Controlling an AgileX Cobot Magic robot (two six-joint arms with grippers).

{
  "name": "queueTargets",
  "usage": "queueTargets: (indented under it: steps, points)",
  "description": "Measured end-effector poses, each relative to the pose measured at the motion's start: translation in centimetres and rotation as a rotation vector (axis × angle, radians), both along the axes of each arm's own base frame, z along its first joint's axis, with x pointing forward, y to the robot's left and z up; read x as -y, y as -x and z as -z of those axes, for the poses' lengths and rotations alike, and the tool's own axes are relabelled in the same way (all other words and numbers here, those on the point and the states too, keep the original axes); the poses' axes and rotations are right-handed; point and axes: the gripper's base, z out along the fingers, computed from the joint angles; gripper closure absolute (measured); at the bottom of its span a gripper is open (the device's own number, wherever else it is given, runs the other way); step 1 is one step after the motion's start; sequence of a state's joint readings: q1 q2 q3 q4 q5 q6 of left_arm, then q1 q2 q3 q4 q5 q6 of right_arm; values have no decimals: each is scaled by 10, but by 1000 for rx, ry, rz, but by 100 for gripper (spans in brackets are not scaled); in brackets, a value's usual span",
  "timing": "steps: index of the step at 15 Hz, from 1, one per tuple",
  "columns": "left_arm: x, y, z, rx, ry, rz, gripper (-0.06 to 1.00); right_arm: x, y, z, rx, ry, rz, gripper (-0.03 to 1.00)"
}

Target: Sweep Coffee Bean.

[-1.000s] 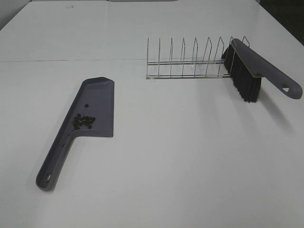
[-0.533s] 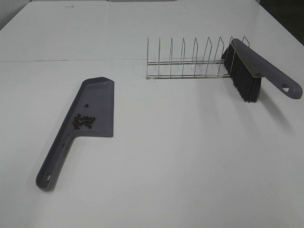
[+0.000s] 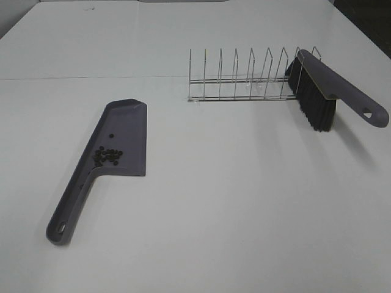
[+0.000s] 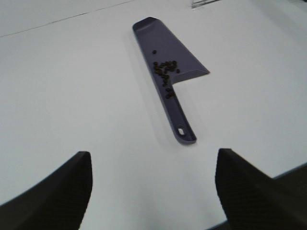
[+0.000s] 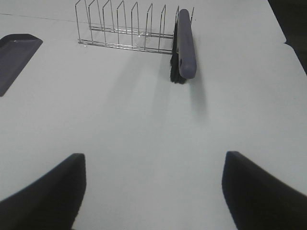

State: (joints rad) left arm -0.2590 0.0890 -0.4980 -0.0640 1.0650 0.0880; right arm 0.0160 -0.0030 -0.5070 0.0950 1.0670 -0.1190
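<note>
The coffee bean (image 3: 107,156) cluster is seen lying on the blade of the grey dustpan (image 3: 125,131), gathered near where the blade meets the handle, with one bean set slightly apart further up the blade. The dustpan is laid flat on the white table (image 3: 232,201). Well apart from it, a wire rack (image 3: 241,78) is stood on the table, and a brush (image 3: 324,91) is propped in its end slot, bristles down. The left gripper (image 4: 153,187) and right gripper (image 5: 153,187) are both held spread apart above the bare table, grasping nothing.
</note>
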Motion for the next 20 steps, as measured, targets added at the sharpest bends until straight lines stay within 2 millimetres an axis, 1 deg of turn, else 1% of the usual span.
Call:
queueTargets:
  steps: [1, 5, 20]
  points:
    - [-1, 2, 0, 16, 4, -58, 28, 0, 0, 0, 0, 0, 0, 31]
    - [-2, 13, 0, 91, 15, -184, 28, 0, 0, 0, 0, 0, 0, 31]
    - [-2, 13, 0, 96, 16, -190, 28, 0, 0, 0, 3, 0, 0, 31]
